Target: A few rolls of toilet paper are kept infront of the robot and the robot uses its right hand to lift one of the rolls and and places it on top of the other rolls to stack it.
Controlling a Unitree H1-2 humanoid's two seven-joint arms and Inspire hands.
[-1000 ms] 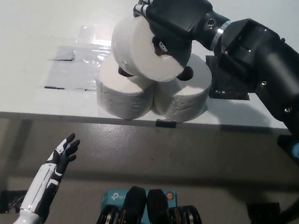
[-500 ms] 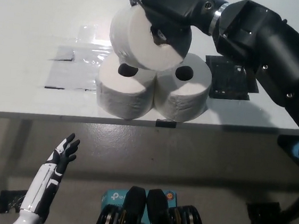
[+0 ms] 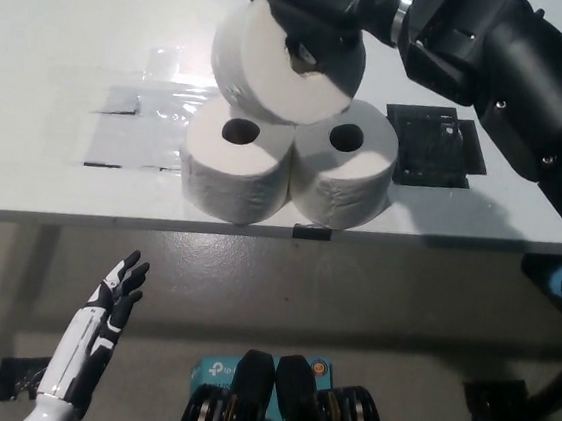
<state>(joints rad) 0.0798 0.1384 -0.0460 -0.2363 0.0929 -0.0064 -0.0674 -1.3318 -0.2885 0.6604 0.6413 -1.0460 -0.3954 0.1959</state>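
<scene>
The carried roll (image 3: 276, 69) is held by the black right hand (image 3: 317, 13), whose fingers are wrapped over its upper rim at about 1 o'clock, one digit pressed near the core hole. The roll is tilted: its flat face is turned toward the camera and toward 5 o'clock, so its core axis is not upright as it is in the two rolls below.

Those two, the left base roll (image 3: 235, 166) and the right base roll (image 3: 343, 172), are stood on end and touching, side by side near the front edge of the white table (image 3: 61, 6). Their core holes are seen open to the camera.

The relation that matters is judged to be this: the held roll is set above and toward 12 o'clock of the seam between the pair, its lower edge overlapping their rear rims. Whether it already touches them cannot be told. For a stable stack it would need to be brought toward 6 o'clock over the seam and levelled until its axis is upright; otherwise a slide off the back is risked.

The white left hand (image 3: 110, 303) is rested low at 7 o'clock, in front of the table's near edge, fingers spread and holding nothing.
</scene>
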